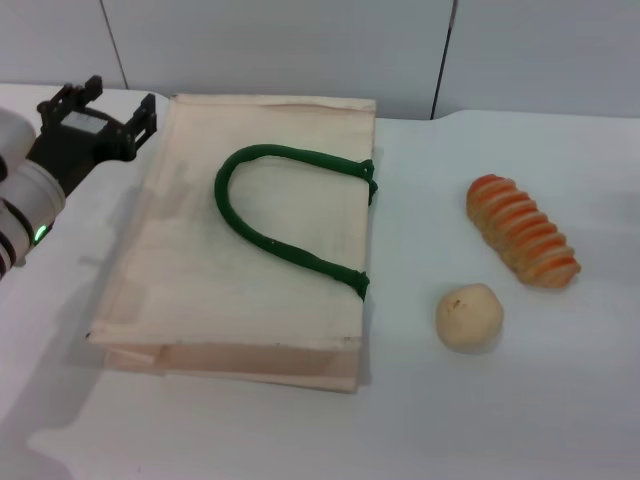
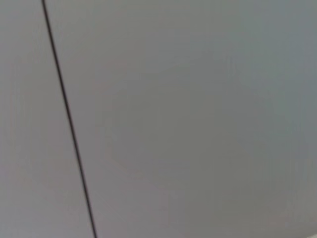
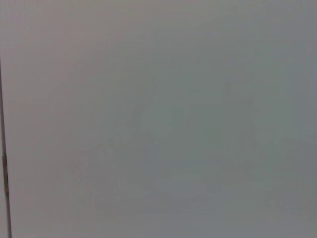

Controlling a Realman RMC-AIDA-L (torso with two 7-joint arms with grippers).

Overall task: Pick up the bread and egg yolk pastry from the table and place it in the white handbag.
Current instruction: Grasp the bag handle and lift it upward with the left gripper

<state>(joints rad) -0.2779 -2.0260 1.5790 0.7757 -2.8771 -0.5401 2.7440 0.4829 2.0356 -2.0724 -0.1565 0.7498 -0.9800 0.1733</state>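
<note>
The left gripper (image 1: 110,108) hovers with fingers spread wide, empty, just beside the white handbag's (image 1: 200,290) far corner, likely to open it; the bread (image 1: 521,232) and egg yolk pastry (image 1: 469,317) lie close together to the right of the bag.

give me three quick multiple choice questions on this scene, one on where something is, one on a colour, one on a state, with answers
1. Where does the egg yolk pastry lie?
A. inside the bag
B. on the table, near the bread
C. on the bag's handle

2. What colour are the handles of the white handbag?
A. dark green
B. red
C. black

3. How is the left gripper?
A. shut on the bread
B. shut on a handle
C. open and empty

Answers: 1 B, it lies bare on the table beside the loaf. 2 A, the loop is dark green. 3 C, its fingers are spread at the bag's far left corner, holding nothing.
</note>
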